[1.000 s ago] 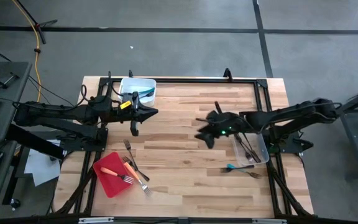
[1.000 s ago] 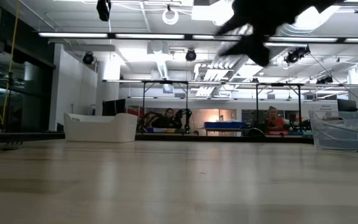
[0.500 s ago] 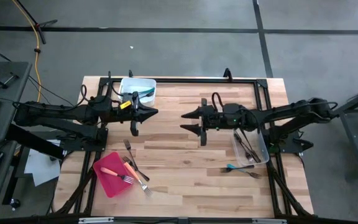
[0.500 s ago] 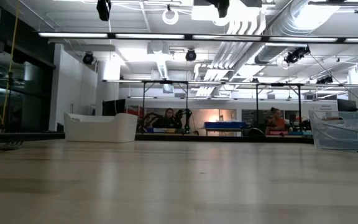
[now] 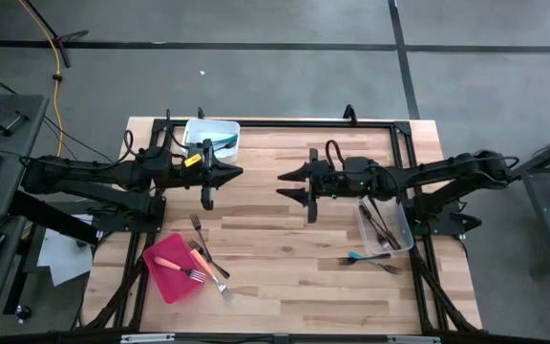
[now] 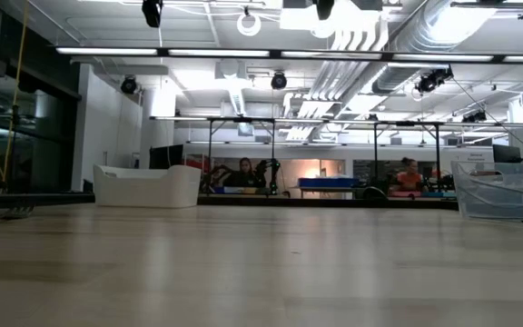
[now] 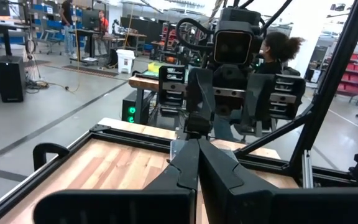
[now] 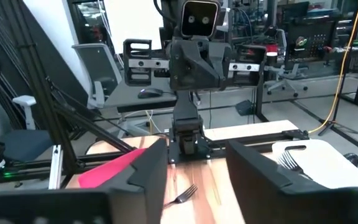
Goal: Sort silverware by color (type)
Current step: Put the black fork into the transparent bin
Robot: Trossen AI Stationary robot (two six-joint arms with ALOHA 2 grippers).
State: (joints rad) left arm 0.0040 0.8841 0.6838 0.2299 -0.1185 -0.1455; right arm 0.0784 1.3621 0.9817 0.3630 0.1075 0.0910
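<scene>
Both grippers hang level above the light wooden slatted table, pointing at each other across its middle. Reaching in from the table's right side, the right gripper has its dark fingers spread apart with nothing between them. Opposite it, the left gripper is stretched in from the left side, fingers pressed together and empty. Along the table's right edge sits a clear plastic tub holding dark metal utensils. At the table's near left corner lies a flat red tray carrying an orange-handled fork, with grey metal forks just beside it. At the far left edge stands a white tub with a teal utensil inside. A teal-handled fork lies on the table near the clear tub.
</scene>
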